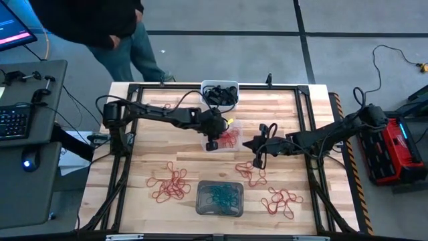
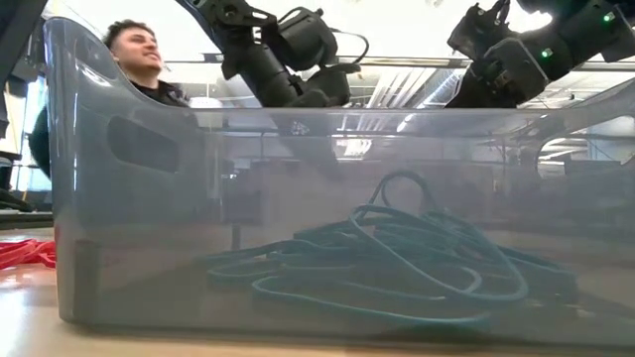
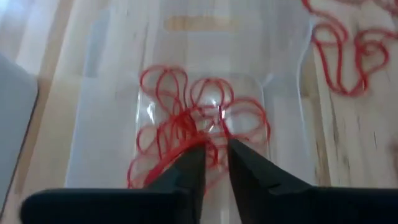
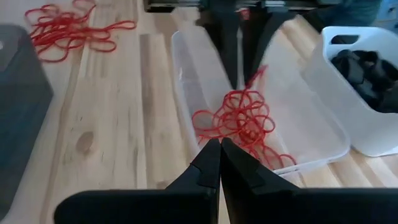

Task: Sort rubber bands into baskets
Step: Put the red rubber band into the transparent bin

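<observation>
The clear basket (image 1: 224,139) sits at table centre, its long axis running across the table; a tangle of red bands (image 4: 239,121) lies on its floor. The left gripper (image 3: 216,152) hangs over that basket, fingers slightly parted, tips pointing down into the tangle; whether a strand is pinched cannot be told. The right gripper (image 4: 219,149) waits just beside the basket, fingers closed, holding nothing. The white basket (image 1: 220,94) stands behind at the far edge, holding black bands (image 4: 367,65); the grey basket (image 1: 219,198) lies at the near edge, long axis across the table, with teal bands (image 2: 397,253) inside. Loose red bands (image 1: 170,184) lie in clusters on the wooden table (image 1: 154,154). The low view alone shows the teal loops through the grey wall, which blocks the other baskets; a person (image 1: 100,27) stands beyond the table.
</observation>
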`<state>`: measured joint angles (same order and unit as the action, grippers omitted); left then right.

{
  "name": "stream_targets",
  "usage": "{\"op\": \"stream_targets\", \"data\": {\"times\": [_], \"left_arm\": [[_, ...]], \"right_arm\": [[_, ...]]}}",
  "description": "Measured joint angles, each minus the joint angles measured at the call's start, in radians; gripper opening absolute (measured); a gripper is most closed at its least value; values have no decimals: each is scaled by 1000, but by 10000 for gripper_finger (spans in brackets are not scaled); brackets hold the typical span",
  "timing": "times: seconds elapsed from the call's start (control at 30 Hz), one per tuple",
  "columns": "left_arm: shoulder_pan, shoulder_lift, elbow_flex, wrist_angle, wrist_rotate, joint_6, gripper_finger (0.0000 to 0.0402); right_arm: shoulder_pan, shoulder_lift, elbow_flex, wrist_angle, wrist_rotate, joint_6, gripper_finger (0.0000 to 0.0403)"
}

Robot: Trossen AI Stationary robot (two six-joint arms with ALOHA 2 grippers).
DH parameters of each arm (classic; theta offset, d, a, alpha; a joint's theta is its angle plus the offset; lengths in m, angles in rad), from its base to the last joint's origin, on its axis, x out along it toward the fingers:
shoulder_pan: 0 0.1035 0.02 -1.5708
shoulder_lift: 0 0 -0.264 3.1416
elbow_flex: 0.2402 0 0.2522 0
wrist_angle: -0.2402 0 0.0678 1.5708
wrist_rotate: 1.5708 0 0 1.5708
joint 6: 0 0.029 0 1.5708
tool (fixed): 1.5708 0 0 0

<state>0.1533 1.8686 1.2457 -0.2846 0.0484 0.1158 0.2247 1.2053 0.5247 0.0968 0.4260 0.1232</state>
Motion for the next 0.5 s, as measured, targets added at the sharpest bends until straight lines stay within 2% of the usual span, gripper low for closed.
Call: {"op": "stream_targets", "data": {"times": [0.27, 0.4, 0.5], "left_arm": [[-35, -38, -1, -52, -114, -19, 137], [-55, -80, -27, -35, -203, -5, 137], [-60, -127, -78, 35, -205, -1, 124]], "right_arm": [[1, 0, 0, 18, 36, 2, 0], [1, 0, 0, 22, 37, 1, 0], [1, 0, 0, 34, 56, 0, 0]]}}
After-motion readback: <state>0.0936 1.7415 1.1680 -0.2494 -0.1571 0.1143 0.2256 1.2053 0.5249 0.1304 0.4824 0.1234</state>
